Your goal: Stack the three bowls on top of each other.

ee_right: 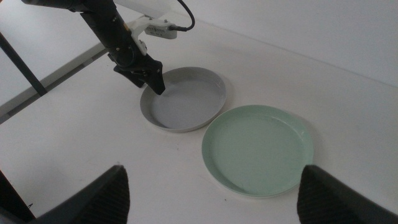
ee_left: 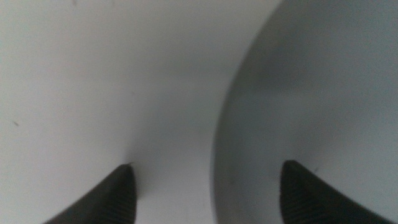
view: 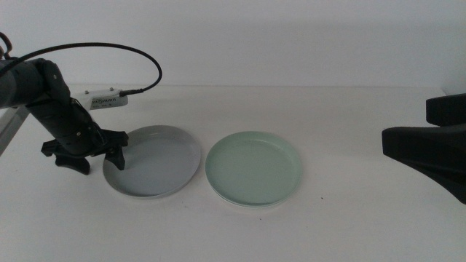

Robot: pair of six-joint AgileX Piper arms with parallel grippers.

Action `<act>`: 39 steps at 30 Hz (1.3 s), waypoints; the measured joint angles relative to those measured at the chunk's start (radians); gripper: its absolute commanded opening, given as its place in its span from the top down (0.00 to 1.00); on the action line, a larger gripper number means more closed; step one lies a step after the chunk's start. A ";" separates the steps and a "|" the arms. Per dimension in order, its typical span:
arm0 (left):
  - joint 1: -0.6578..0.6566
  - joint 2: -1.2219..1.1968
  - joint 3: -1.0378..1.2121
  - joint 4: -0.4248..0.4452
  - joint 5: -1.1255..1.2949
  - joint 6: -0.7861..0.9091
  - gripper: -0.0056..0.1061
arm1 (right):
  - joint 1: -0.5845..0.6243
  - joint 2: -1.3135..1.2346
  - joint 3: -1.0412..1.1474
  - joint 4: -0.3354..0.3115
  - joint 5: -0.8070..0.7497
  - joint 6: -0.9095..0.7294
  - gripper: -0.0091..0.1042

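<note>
The light grey bowl [view: 156, 164] sits left of centre on the white table. The pale green bowl [view: 253, 167] sits just to its right, apart from it. A thin white rim [view: 244, 207] shows under the green bowl's near edge, so the white bowl seems to lie beneath it. My left gripper [view: 100, 161] is open and down at the grey bowl's left rim, one jaw inside the bowl [ee_left: 323, 93] and one outside on the table. My right gripper [view: 408, 124] is open and empty, raised at the right side, well away from both bowls [ee_right: 258, 149].
The left arm's cable and a white label [view: 108, 99] are held up in the air behind the grey bowl. A metal frame rail [view: 11, 127] runs along the table's far left edge. The table surface [view: 349, 225] is plain white.
</note>
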 measured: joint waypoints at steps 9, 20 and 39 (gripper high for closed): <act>0.000 0.015 -0.002 -0.031 -0.041 0.019 0.76 | 0.000 0.000 0.000 0.000 0.000 0.000 0.26; 0.000 0.004 -0.030 -0.022 -0.012 -0.001 0.97 | 0.000 0.000 0.000 0.000 0.000 0.000 0.26; -0.246 -0.051 -0.256 -0.179 0.179 -0.005 0.97 | 0.000 0.000 0.000 0.002 0.000 0.000 0.26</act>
